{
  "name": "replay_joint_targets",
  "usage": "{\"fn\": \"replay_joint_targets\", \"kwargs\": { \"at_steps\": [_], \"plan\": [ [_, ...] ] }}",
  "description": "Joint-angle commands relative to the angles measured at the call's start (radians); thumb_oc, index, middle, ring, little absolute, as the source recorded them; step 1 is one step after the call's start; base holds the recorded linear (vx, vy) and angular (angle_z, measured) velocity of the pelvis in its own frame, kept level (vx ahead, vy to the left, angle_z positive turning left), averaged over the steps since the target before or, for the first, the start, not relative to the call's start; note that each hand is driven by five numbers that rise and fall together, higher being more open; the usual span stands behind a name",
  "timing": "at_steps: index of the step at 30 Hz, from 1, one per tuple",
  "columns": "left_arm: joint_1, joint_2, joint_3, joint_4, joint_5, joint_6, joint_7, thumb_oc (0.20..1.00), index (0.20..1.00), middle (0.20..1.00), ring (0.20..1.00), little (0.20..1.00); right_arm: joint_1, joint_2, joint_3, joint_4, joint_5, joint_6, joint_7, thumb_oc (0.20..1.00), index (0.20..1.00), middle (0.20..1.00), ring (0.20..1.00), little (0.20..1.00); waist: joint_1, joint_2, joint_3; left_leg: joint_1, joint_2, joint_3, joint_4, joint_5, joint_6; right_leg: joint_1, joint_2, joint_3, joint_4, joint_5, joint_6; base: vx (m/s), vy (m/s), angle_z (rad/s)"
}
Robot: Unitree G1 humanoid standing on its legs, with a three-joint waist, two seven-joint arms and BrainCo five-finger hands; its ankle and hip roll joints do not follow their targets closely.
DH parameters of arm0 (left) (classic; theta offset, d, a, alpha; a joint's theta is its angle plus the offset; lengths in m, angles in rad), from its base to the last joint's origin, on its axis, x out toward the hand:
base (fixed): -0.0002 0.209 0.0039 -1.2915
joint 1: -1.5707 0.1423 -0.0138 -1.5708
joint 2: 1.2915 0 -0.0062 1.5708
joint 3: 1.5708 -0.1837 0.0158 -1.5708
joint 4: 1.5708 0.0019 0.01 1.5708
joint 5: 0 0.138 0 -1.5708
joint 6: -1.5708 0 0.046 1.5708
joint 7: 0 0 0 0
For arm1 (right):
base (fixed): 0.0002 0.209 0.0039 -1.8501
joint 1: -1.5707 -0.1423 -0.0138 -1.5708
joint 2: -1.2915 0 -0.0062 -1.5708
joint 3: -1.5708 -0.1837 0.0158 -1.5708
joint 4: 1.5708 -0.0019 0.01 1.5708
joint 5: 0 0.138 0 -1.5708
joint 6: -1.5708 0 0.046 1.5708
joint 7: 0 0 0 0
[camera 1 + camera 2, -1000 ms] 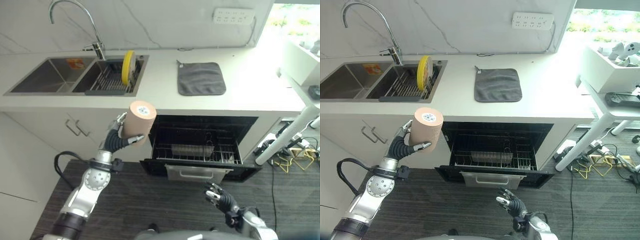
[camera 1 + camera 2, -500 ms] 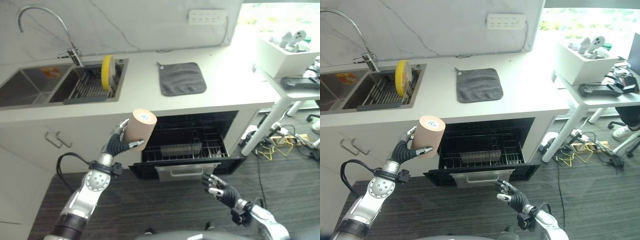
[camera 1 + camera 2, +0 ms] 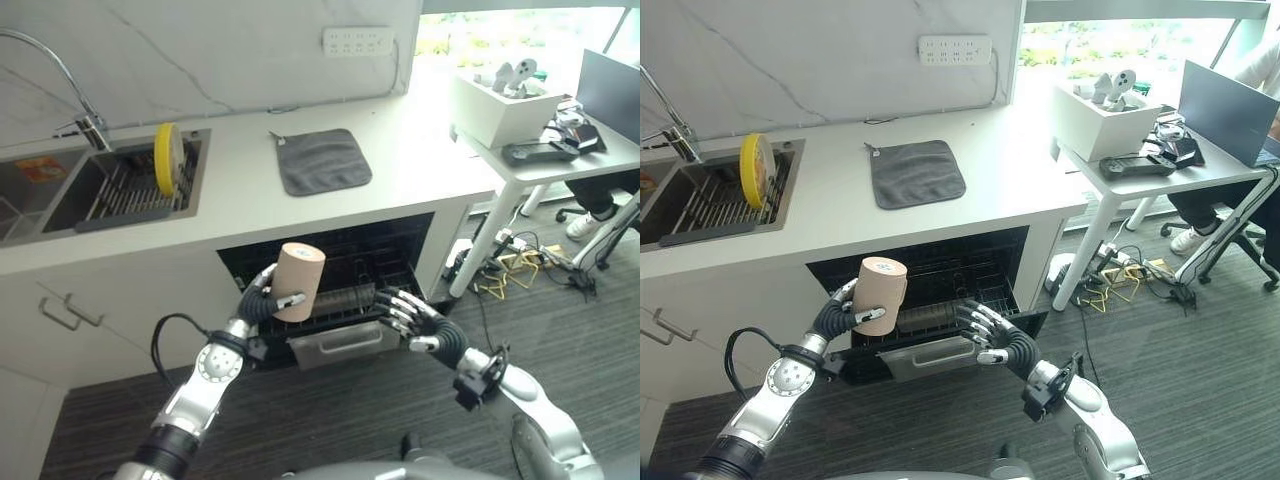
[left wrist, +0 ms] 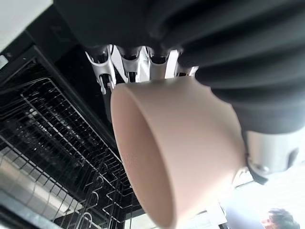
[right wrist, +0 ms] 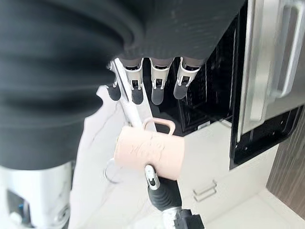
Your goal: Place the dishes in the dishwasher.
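Before the open dishwasher (image 3: 330, 290), a beige mug (image 3: 298, 282) is held upside down in the left hand (image 3: 259, 304), fingers and thumb curled round its side; its handle is seen in the right wrist view. The mug is kept above the front edge of the pulled-out wire rack (image 3: 940, 305), not touching it. The right hand (image 3: 990, 335) is held just right of the mug, over the rack front, fingers spread and relaxed, nothing grasped. A yellow plate (image 3: 165, 159) is stood on edge in the drying rack (image 3: 125, 190) inside the sink (image 3: 60, 190). A grey cloth (image 3: 916, 172) is laid flat on the white counter (image 3: 1010, 190), well apart from the sink. A faucet (image 3: 70, 95) is seen behind the sink. A white desk (image 3: 1160, 165) with a laptop (image 3: 1225, 105) is placed to the right.
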Motion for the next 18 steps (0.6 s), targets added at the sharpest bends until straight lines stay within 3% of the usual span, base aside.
{"fn": "replay_joint_targets", "kwargs": {
  "at_steps": [1, 8, 14, 18],
  "plan": [
    [-0.076, 0.006, 0.007, -0.083, -0.055, -0.056, -0.008, 0.200, 0.200, 0.200, 0.200, 0.200, -0.069, 0.019, -0.019, -0.054, 0.055, -0.099, -0.029, 1.000, 1.000, 1.000, 1.000, 1.000, 0.026, 0.006, 0.015, 0.006, -0.037, -0.073, 0.060, -0.077, 0.055, 0.012, -0.034, -0.133, 0.049, -0.017, 0.024, 0.00, -0.011, 0.08],
    [-0.032, 0.010, 0.062, -0.231, -0.054, -0.100, 0.011, 0.200, 0.200, 0.200, 0.200, 0.200, -0.114, 0.021, -0.033, -0.061, 0.029, -0.152, -0.141, 1.000, 1.000, 1.000, 1.000, 1.000, 0.071, 0.001, 0.013, 0.008, -0.035, -0.101, 0.051, -0.075, 0.048, 0.038, -0.036, -0.168, 0.038, -0.022, 0.018, 0.01, -0.018, 0.12],
    [-0.014, 0.030, 0.095, -0.323, -0.025, -0.175, -0.020, 0.200, 0.200, 0.200, 0.200, 0.200, -0.144, 0.025, -0.044, -0.060, 0.068, -0.159, -0.151, 1.000, 1.000, 1.000, 1.000, 1.000, 0.104, 0.000, 0.011, 0.011, -0.032, -0.132, 0.039, -0.068, 0.041, 0.062, -0.034, -0.195, 0.036, -0.032, 0.010, 0.00, -0.035, 0.27],
    [-0.028, 0.041, 0.077, -0.337, 0.026, -0.157, -0.029, 0.200, 0.200, 0.200, 0.200, 0.200, -0.178, 0.028, -0.032, -0.062, 0.091, -0.180, -0.173, 1.000, 1.000, 1.000, 1.000, 1.000, 0.121, 0.003, 0.004, 0.014, -0.031, -0.146, 0.031, -0.064, 0.036, 0.075, -0.031, -0.210, 0.032, -0.036, 0.007, 0.00, -0.038, 0.24]
  ]
}}
